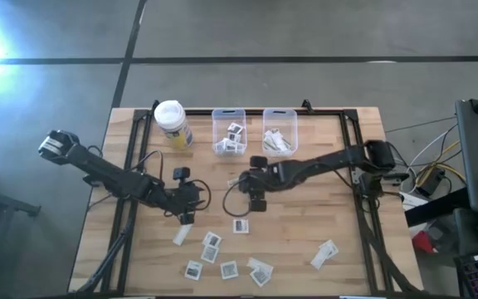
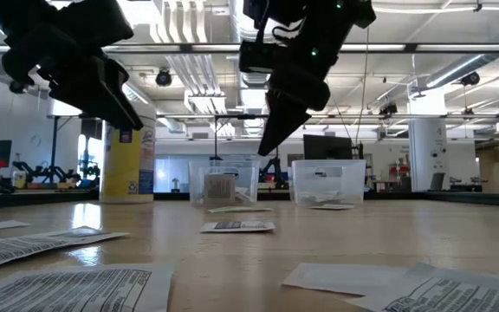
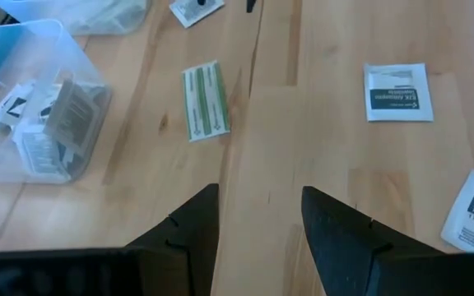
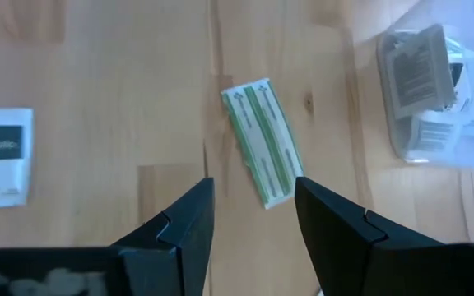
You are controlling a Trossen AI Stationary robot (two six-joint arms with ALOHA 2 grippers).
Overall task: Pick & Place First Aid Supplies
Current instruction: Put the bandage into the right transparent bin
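Near the middle of the pale wooden tabletop (image 1: 322, 216), the right tool (image 1: 241, 184) hung just above a narrow green-striped white strip packet (image 4: 262, 141), its two dark fingers (image 4: 179, 226) parted and holding nothing. The strip lay flat on the wood, its near end between the fingertips in the right wrist view; whether the fingers touched it could not be told. A square white packet with a dark printed patch (image 1: 241, 225) lay flat a little nearer the front edge.

The left tool (image 1: 187, 208) hovered left of centre, fingers (image 3: 183, 234) likewise spread and empty, bare wood between them. Just beside it, toward the front edge, lay a plain white packet (image 1: 181, 235).

Toward the front edge a loose scatter of square white packets (image 1: 212, 247) lay flat and mostly apart from one another. Two more white packets (image 1: 324, 253) sat off toward the front right corner.

Along the back edge stood two clear rectangular plastic bins side by side. The left bin (image 1: 228, 133) held several square packets piled at angles; the right bin (image 1: 280, 131) held pale packets, their kind not clear. A yellow cylindrical container with a white lid (image 1: 173, 123) stood upright toward the back left corner, apart from the bins.
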